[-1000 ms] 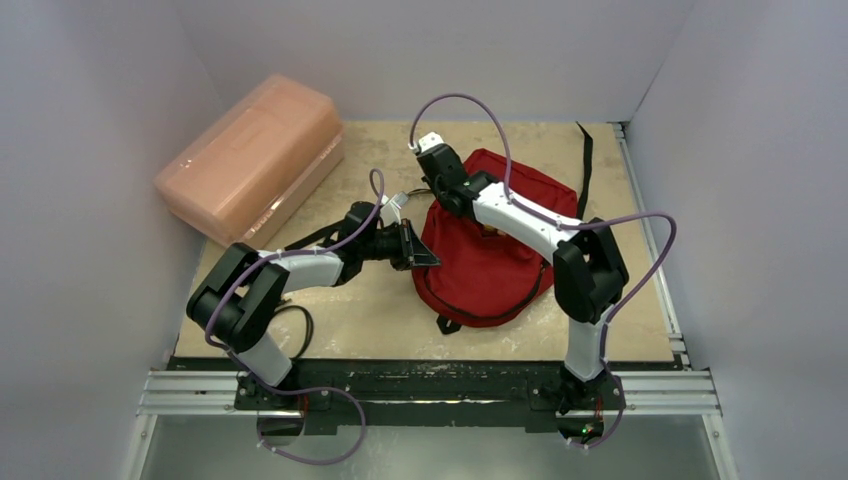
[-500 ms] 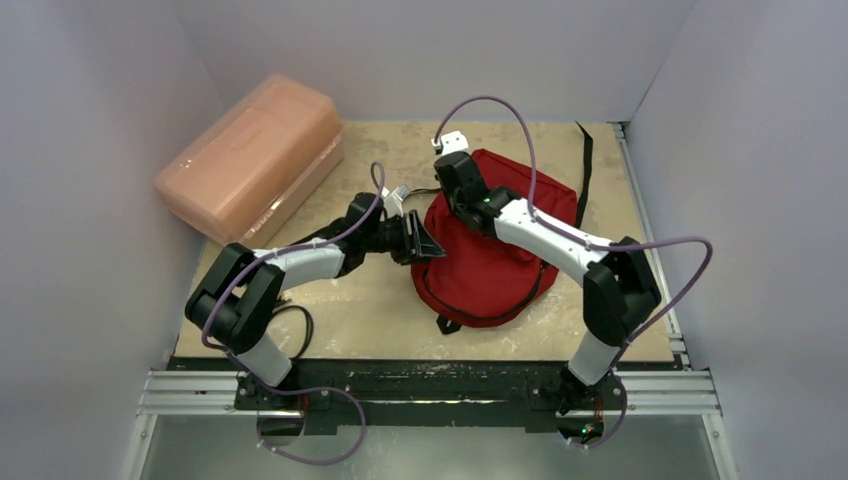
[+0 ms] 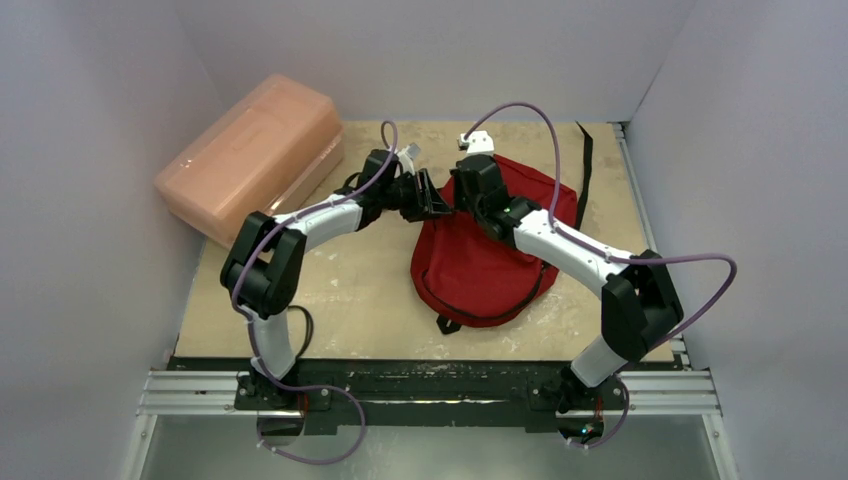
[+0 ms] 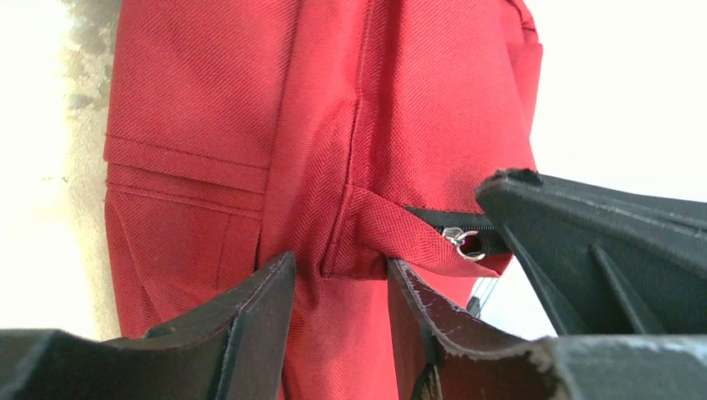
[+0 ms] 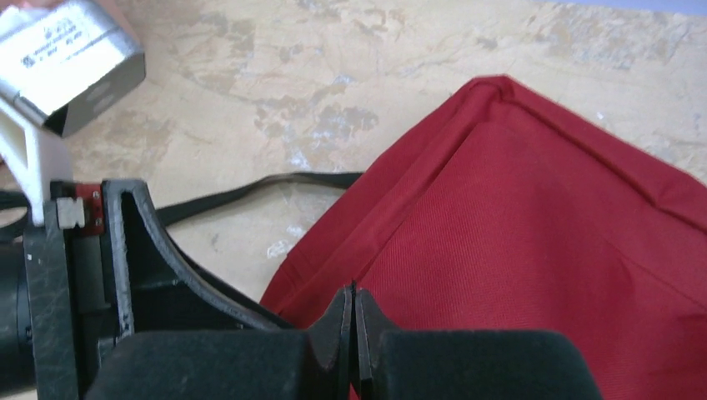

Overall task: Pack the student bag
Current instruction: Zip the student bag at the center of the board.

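Note:
The dark red student bag (image 3: 490,262) lies flat in the middle of the table. My left gripper (image 3: 438,203) is at its upper left corner. In the left wrist view it (image 4: 342,283) is open, its jaws either side of a fold of the bag's fabric (image 4: 250,108). The metal zipper slider (image 4: 463,241) sits just right of it, against a finger of my right gripper (image 4: 600,250). My right gripper (image 3: 463,193) is beside the left one. In the right wrist view it (image 5: 353,293) is shut, with a thin dark sliver pinched between its tips, over the bag (image 5: 542,233).
A pink translucent plastic box (image 3: 255,150) stands at the back left against the wall. A black strap (image 3: 584,160) trails from the bag toward the back right. Another strap (image 5: 250,190) lies on the table by the left gripper's finger (image 5: 142,250). Grey walls enclose three sides.
The left gripper has moved toward the back of the table. The left gripper went from the bag's left side to its upper left corner. The right arm has swung to the right.

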You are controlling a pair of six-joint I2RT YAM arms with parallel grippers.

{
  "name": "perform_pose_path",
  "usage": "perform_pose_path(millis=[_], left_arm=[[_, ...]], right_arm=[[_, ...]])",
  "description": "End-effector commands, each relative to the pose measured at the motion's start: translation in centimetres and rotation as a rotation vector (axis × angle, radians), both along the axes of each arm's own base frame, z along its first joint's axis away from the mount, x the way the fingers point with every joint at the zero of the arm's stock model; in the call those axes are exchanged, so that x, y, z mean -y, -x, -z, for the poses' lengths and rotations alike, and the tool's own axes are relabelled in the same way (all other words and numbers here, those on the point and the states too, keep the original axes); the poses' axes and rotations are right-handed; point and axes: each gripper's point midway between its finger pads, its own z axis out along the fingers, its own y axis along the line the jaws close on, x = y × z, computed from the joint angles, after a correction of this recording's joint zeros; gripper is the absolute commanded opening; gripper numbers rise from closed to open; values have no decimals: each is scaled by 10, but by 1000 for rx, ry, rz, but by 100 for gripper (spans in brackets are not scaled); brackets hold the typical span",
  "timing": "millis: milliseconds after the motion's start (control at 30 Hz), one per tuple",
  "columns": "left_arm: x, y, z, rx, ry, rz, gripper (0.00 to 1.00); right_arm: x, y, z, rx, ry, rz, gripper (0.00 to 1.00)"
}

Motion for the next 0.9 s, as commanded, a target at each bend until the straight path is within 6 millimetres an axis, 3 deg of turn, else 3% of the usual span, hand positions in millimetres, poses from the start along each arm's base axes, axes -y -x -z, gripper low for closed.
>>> perform_pose_path(millis=[0, 200, 367, 533, 867], left_arm=[[-3, -4, 1, 13, -34, 17, 42], [6, -8, 6, -3, 30, 44, 33], [5, -12, 21, -22, 7, 26, 0], [-5, -15, 35, -19, -59, -20, 0], [-18, -12, 75, -93, -121, -59, 0]], right_arm=[[-3, -1, -30, 77, -117, -2, 0], [-3, 1, -30, 79, -154, -12, 0], [7, 1, -33, 87, -164, 24, 0], [31, 6, -40, 100, -186, 103, 0], [90, 38, -46, 113, -201, 224, 0]])
